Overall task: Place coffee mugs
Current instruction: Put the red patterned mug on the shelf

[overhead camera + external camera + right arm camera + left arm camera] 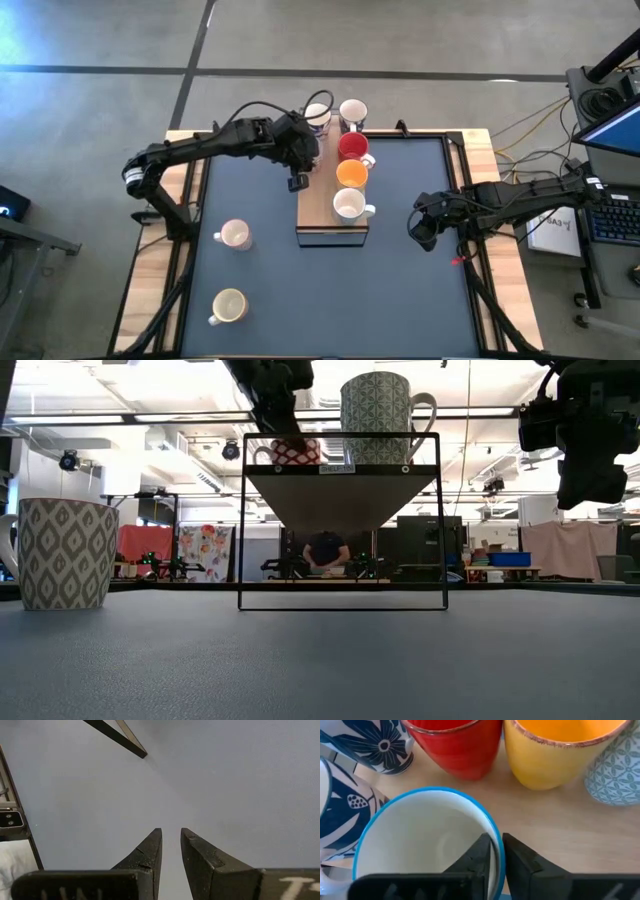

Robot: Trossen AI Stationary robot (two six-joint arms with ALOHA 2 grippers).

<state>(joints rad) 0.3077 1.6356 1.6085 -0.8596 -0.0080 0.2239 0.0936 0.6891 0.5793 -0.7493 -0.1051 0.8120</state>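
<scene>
Your blue-rimmed mug (pixel 427 845) sits on the wooden shelf (pixel 310 205), at its far end on the left side, next to the red mug (pixel 352 146). The orange mug (pixel 351 173) and a white mug (pixel 348 204) follow in a row toward the near end. In the left wrist view, the left tool (pixel 492 857) has its fingers pinched across the mug's rim, one inside the cup and one outside, nearly closed on the thin wall. So you are grasping the blue-rimmed mug at this moment.

Judging by the layout, you are in the middle of setting this mug into its place, or just taking hold to adjust it; I cannot tell which. The next move calls for a straight vertical motion, because the red mug and a blue floral mug (pixel 370 742) stand close by and a sideways drag could knock them.

Two more mugs wait on the dark surface (pixel 400 290): a cream mug (pixel 233 234) and another cream mug (pixel 229 305) nearer the front edge on your left.

Your right tool (pixel 170 855) hangs over bare surface on the right side, fingers nearly together and holding nothing.
</scene>
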